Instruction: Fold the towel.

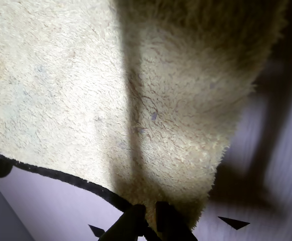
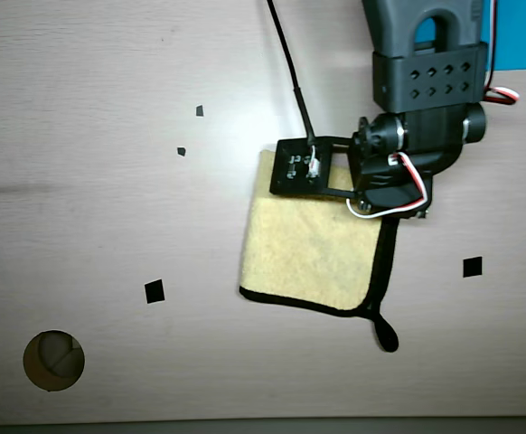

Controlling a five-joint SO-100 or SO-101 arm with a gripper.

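Fingertips [image 1: 138, 221] of your gripper [image 1: 148, 221] were pinched together at the bottom of the wrist view, right where the black edging met the fuzzy pile, so my read is they were clamped on the edge of the towel [image 2: 313, 244] near a corner, though the actual contact was half lost in shadow. You had the cloth lying below the camera in that view, with a long dark shadow running up the middle, and it looked to me like a sheet lying nearly flat and not a lifted flap. From the overhead view, the towel sat about mid-table, a bit right of center, with the arm [image 2: 417, 136] parked over its top edge and hiding most of that part. The bottom edge and right side showed the black edging, and the small black loop [image 2: 386, 333] stuck out at the lower right corner, resting on the table [image 2: 109, 90]. My guess is you held it by the edge so you could drag one side across to the other, and the fold didn't look finished, since the held part was down at the table but not yet let go. As for containers, you really didn't have any: the only thing close was a round hole [image 2: 53, 360] in the tabletop at lower left, well away from the towel, and I couldn't tell what was inside it. A few small black marks [image 2: 154, 291] dotted the table, probably placement guides.
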